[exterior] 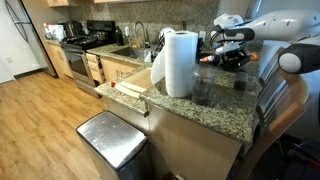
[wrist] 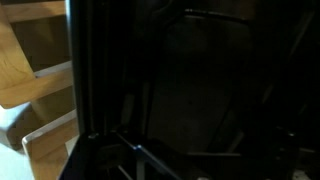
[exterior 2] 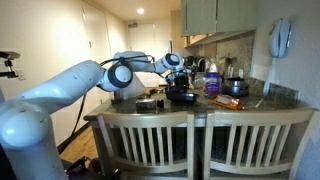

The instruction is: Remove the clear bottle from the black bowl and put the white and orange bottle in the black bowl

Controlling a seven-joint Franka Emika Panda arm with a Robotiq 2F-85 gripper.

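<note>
My gripper (exterior 2: pixel 174 77) hangs low over the black bowl (exterior 2: pixel 183 96) on the granite counter; it also shows in an exterior view (exterior: pixel 232 52) behind the paper-towel roll. Its fingers are too small and dark there to tell whether they are open or shut. The wrist view is almost all black, with only wooden chair slats (wrist: pixel 35 80) at its left. A clear container (exterior: pixel 203 88) stands on the counter next to the roll. The white and orange bottle lies on the counter near the bowl.
A tall paper-towel roll (exterior: pixel 180 62) stands near the counter's edge. A blue-topped container (exterior 2: pixel 212 82) and a dark pot (exterior 2: pixel 235 87) sit beyond the bowl. Two wooden chairs (exterior 2: pixel 190 140) stand against the counter. A steel bin (exterior: pixel 110 140) is on the floor.
</note>
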